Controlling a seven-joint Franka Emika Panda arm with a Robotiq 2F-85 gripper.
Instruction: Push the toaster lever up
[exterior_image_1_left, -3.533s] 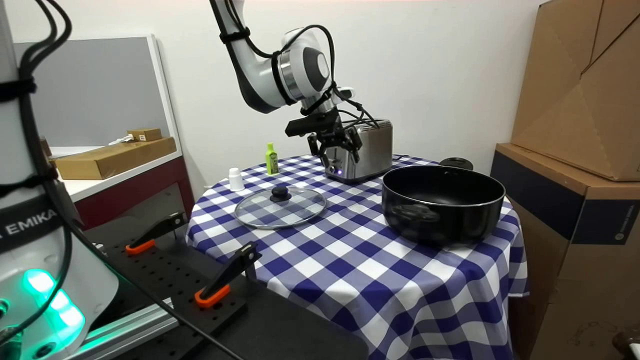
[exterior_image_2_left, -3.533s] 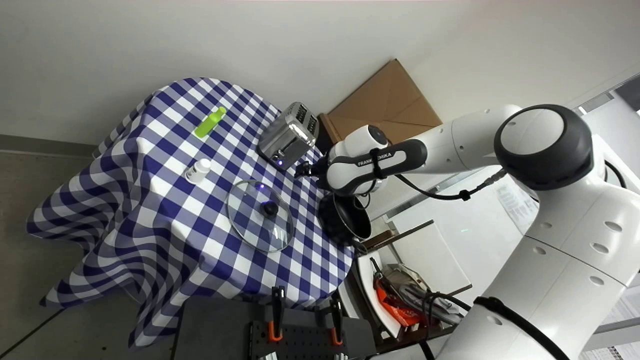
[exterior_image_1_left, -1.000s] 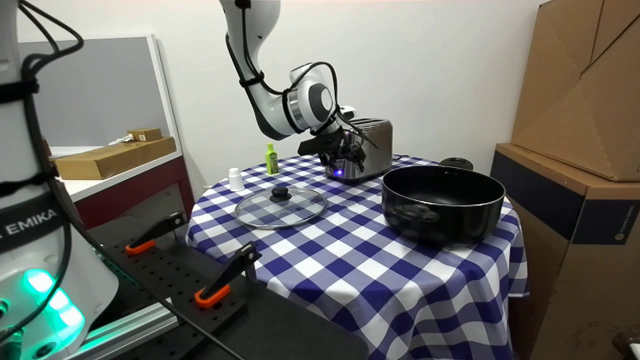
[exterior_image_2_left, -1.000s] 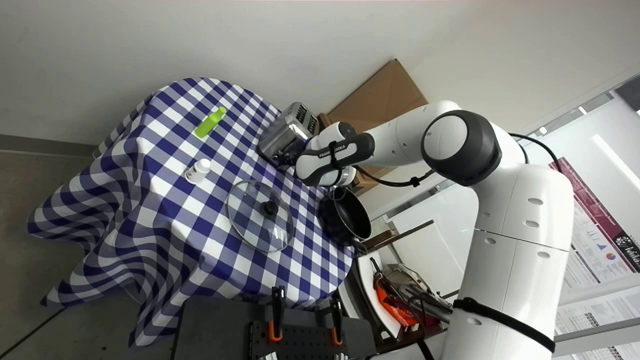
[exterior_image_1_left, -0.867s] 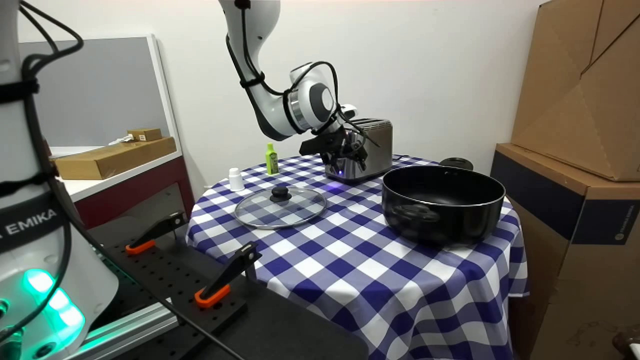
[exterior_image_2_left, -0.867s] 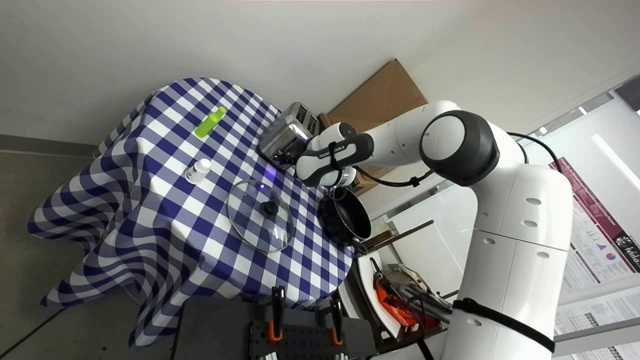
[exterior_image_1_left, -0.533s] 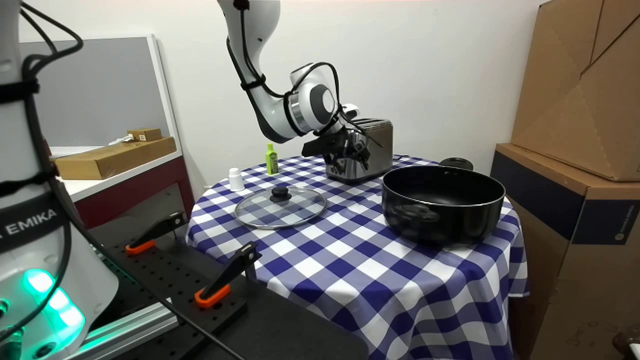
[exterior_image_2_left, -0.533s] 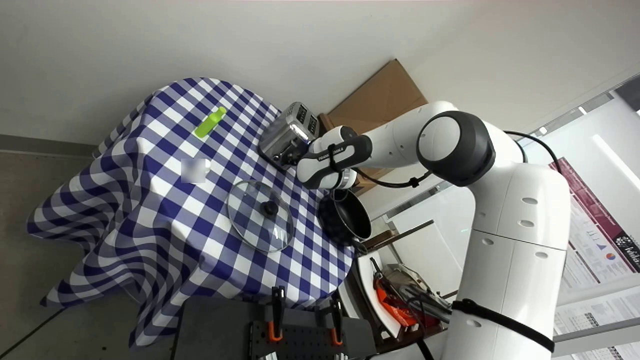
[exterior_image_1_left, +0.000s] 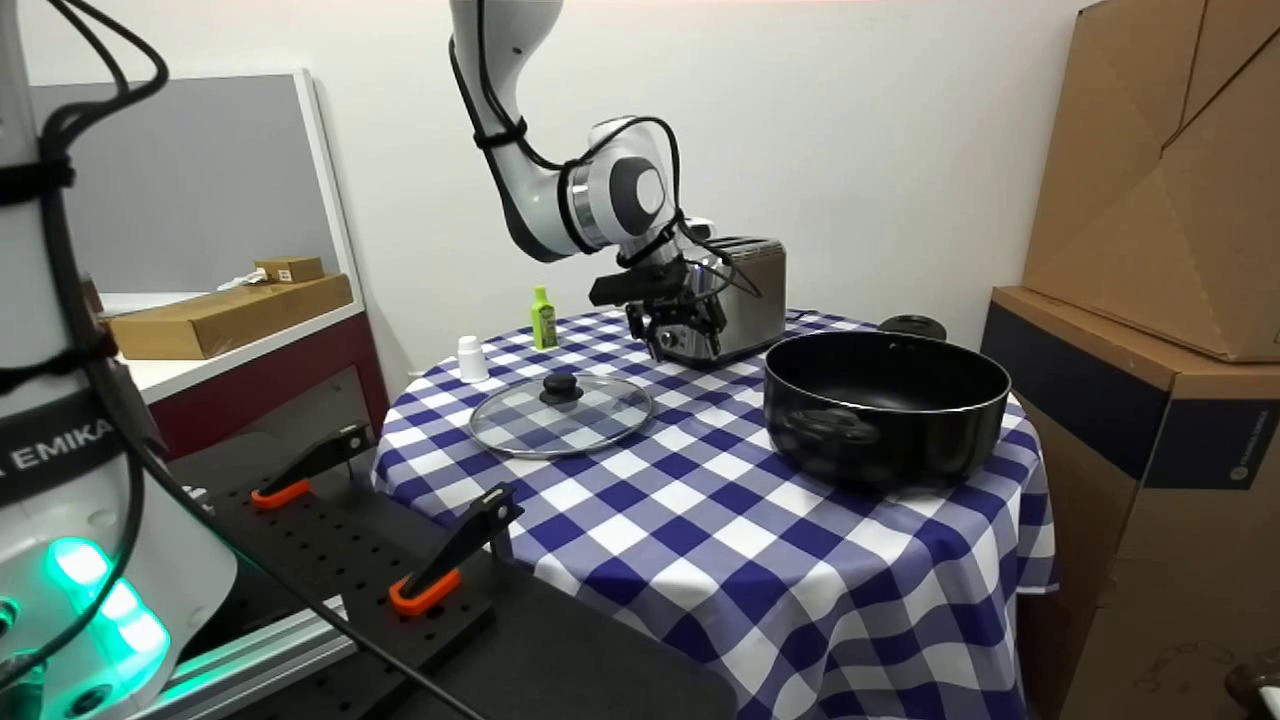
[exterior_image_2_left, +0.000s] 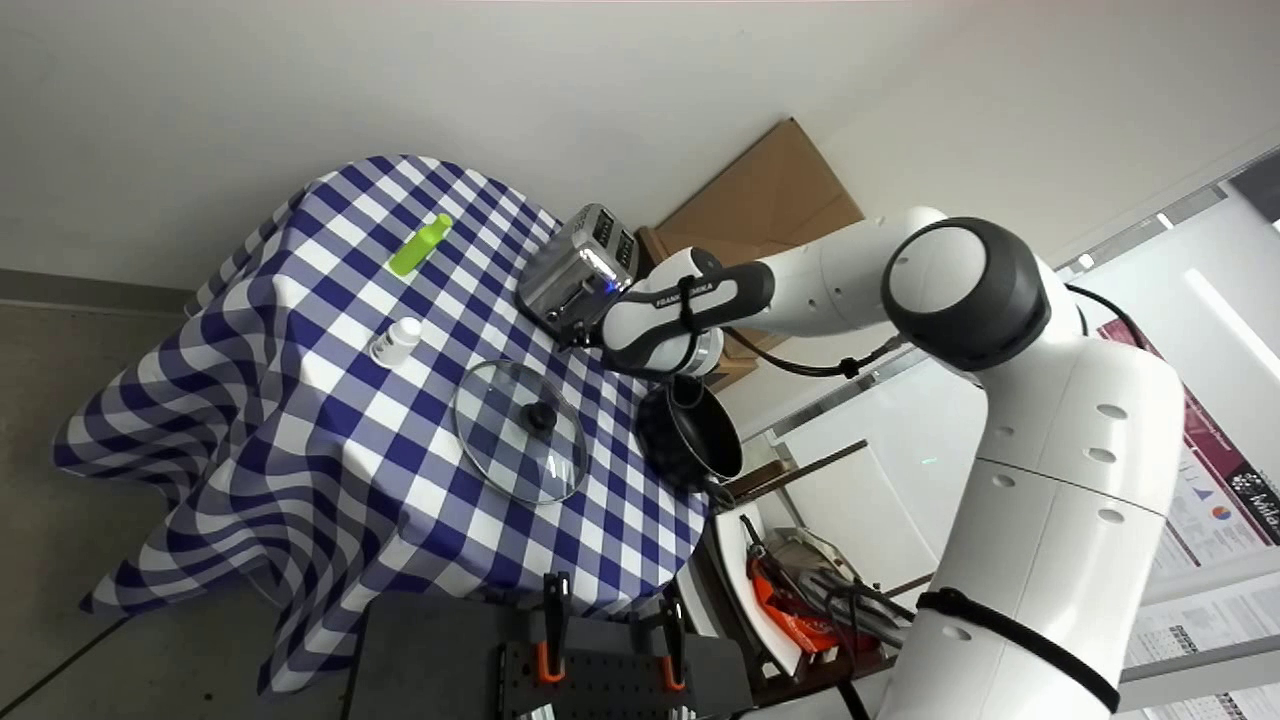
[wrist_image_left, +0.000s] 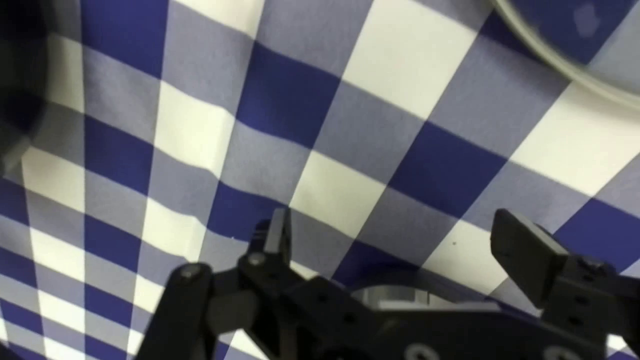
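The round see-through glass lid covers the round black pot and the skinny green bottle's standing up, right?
Not quite: both exterior views show the glass lid lying on the blue-and-white checked tablecloth, not over the pot. The bottle does stand.

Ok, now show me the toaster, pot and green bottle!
Toaster (exterior_image_1_left: 757, 297): in an exterior view, on its side.
Pot (exterior_image_1_left: 905, 445): in an exterior view, on its outer wall.
Green bottle (exterior_image_1_left: 543, 324): in an exterior view, on its body.

Tablecloth (exterior_image_1_left: 690, 520): we are recording navy, grey-blue, white checks.
Toaster (exterior_image_2_left: 568, 270): we are listing silver.
Gripper (wrist_image_left: 392, 226): we are entering black.
Pot (exterior_image_1_left: 900, 440): we are noting black.
Bottle (exterior_image_1_left: 543, 324): we are marking lime green.
Clamps (exterior_image_1_left: 455, 546): we are logging black, orange.
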